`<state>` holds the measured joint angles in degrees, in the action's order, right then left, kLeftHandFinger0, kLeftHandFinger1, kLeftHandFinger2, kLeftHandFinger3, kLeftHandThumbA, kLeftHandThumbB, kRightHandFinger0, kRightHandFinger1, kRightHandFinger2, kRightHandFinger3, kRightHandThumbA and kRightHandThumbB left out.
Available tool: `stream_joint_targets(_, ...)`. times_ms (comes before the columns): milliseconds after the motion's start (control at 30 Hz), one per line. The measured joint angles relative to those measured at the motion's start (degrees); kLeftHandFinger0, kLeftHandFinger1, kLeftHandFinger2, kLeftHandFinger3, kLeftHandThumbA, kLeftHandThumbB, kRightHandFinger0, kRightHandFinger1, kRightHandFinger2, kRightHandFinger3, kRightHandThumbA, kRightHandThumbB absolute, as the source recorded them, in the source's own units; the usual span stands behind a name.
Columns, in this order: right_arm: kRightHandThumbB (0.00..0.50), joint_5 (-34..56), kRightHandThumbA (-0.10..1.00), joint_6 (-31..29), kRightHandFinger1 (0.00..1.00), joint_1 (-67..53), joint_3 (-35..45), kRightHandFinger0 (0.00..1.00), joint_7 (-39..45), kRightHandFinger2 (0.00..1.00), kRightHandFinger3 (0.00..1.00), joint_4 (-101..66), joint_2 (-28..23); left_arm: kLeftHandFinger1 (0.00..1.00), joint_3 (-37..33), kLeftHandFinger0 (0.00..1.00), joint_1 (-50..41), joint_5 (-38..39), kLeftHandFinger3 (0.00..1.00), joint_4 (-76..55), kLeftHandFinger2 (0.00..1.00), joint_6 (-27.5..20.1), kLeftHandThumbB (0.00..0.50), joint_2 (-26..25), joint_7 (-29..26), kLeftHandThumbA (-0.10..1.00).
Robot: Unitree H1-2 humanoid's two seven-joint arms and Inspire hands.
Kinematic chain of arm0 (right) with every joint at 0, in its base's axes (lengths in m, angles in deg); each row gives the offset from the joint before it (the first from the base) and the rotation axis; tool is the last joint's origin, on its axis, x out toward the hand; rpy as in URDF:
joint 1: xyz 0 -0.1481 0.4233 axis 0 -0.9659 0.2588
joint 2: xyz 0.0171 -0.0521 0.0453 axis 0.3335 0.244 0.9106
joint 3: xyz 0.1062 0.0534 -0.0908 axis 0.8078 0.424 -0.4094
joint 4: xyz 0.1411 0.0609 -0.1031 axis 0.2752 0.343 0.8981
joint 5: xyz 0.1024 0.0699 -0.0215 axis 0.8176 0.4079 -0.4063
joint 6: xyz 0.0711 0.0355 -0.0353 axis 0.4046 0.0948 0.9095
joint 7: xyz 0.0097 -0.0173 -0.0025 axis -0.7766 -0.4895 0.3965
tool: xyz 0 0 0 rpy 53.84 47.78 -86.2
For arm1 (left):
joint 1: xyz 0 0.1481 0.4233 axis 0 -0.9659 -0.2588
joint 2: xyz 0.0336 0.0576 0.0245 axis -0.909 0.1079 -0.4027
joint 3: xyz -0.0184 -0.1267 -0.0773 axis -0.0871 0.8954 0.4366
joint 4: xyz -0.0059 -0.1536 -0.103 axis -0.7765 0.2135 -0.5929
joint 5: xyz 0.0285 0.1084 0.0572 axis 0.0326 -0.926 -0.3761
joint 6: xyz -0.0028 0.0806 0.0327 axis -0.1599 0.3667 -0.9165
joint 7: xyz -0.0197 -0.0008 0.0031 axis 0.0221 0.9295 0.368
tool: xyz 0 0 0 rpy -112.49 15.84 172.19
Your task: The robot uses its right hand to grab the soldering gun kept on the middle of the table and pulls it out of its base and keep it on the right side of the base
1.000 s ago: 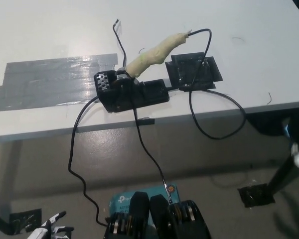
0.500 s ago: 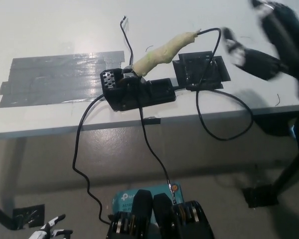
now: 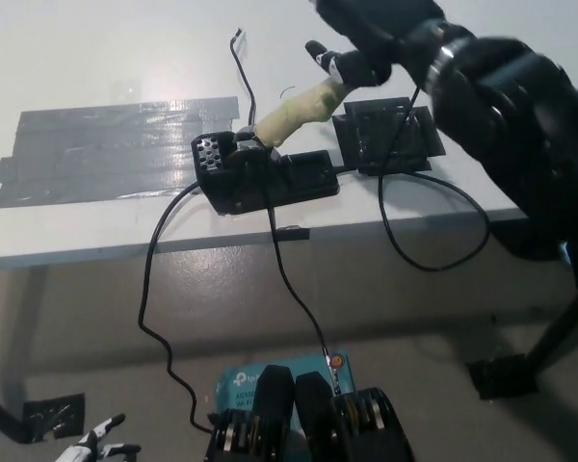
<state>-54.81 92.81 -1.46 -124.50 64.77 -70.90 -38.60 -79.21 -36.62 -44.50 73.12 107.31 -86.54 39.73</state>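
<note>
The soldering gun [image 3: 299,109] has a pale yellow-green wrapped handle and leans up and to the right out of its black base [image 3: 260,176] at the middle of the white table [image 3: 96,58]. My black right hand [image 3: 366,43] hovers over the far end of the handle, fingers apart and curled toward it, holding nothing. A thin black cord [image 3: 433,226] runs from the handle's tip and loops off the table's front edge. Only the fingertips of my white left hand [image 3: 101,445] show at the bottom left, far below the table.
A black square pad [image 3: 385,135] lies just right of the base, under my right forearm. Grey tape strips [image 3: 106,149] cover the table to the left. Another black cable [image 3: 159,318] hangs from the base toward the floor. A teal box [image 3: 246,383] lies on the floor.
My right arm has swept in from the far right and now reaches over the gun's handle. The gun and base have not moved.
</note>
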Motion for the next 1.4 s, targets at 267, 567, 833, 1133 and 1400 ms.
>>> stream_joint_targets(267,0.266,-3.44,0.48,-2.67,1.00,1.40,-2.40,1.00,3.20,1.00,1.00,6.68,1.90,0.69,-0.50,0.57,0.73,-0.91,0.94,-0.04,0.79,0.21,0.157,0.00,0.58,0.47)
stream_joint_targets(567,0.251,-3.74,0.62,-2.42,1.00,-3.36,-2.31,1.00,8.40,1.00,1.00,5.06,3.12,0.68,-0.79,0.56,0.75,-1.40,0.93,-0.21,0.77,0.23,0.146,0.00,0.62,0.44)
stream_joint_targets(833,0.379,-5.00,0.87,0.77,1.00,-3.44,-1.68,1.00,15.38,1.00,1.00,3.97,2.90,0.68,-0.92,0.55,0.68,-1.55,0.95,-0.21,0.79,0.34,0.163,-0.12,0.67,0.51)
stream_joint_targets(1133,0.389,-12.60,0.62,1.93,1.00,-3.39,-3.93,1.00,15.33,1.00,1.00,5.77,1.62,0.70,-2.07,0.58,0.32,-2.60,0.95,-0.20,0.83,0.46,0.145,-0.62,1.37,0.50)
stream_joint_targets(1400,0.426,-20.31,0.55,3.05,1.00,-5.31,-4.75,1.00,10.77,1.00,1.00,5.82,1.85,0.73,-3.52,0.63,0.34,-4.56,0.90,-0.22,0.84,0.37,0.156,-0.79,1.84,0.52)
